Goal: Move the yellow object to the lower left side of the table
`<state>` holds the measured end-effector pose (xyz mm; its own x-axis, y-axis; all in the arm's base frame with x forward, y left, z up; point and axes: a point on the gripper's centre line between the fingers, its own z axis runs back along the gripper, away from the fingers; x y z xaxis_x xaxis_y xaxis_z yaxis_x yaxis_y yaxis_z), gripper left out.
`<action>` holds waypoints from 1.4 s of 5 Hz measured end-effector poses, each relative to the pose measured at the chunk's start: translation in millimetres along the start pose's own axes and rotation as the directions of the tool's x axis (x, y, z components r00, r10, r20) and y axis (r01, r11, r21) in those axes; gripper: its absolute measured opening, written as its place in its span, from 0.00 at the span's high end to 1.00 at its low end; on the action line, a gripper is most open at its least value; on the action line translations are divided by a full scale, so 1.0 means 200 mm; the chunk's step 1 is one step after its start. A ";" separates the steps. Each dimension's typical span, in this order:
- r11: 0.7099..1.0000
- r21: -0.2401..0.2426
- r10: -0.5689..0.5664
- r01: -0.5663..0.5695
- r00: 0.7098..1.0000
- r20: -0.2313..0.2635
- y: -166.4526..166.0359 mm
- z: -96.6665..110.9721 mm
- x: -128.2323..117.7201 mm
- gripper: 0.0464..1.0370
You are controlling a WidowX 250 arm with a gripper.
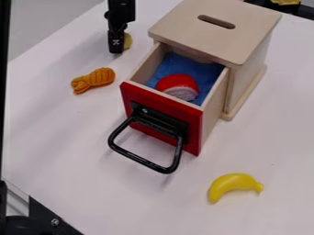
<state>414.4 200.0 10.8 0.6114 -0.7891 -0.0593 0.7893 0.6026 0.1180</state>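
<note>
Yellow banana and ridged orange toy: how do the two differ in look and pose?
The yellow banana is plain yellow, while the ridged orange toy is orange.
The yellow banana has a smooth surface; the ridged orange toy has bands across its body.
The yellow banana bends in a clear arc, whereas the ridged orange toy lies nearly straight.
Both lie on the white table, outside the open drawer.

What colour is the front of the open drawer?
The drawer front is red, as the camera view shows.
</note>
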 end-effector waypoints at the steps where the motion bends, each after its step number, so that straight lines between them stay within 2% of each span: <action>1: 1.000 -0.003 0.004 -0.004 1.000 -0.010 -0.02 0.01 0.00 0.37; 2: 0.999 -0.024 0.042 -0.042 0.999 0.030 -0.04 0.09 0.00 0.37; 3: 0.997 0.035 0.070 -0.071 0.997 0.029 -0.04 0.27 -0.03 0.37; 4: 0.995 0.058 0.081 -0.083 0.996 0.038 -0.14 0.43 -0.05 0.37; 5: 0.992 0.086 0.089 -0.095 0.994 0.071 -0.29 0.58 -0.08 0.37; 6: 0.987 0.090 0.123 -0.131 0.988 0.090 -0.44 0.64 -0.13 0.37; 7: 0.986 0.055 0.151 -0.156 0.985 0.086 -0.57 0.60 -0.17 0.37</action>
<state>296.9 143.3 118.3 0.7163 -0.6964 0.0448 0.6798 0.7108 0.1805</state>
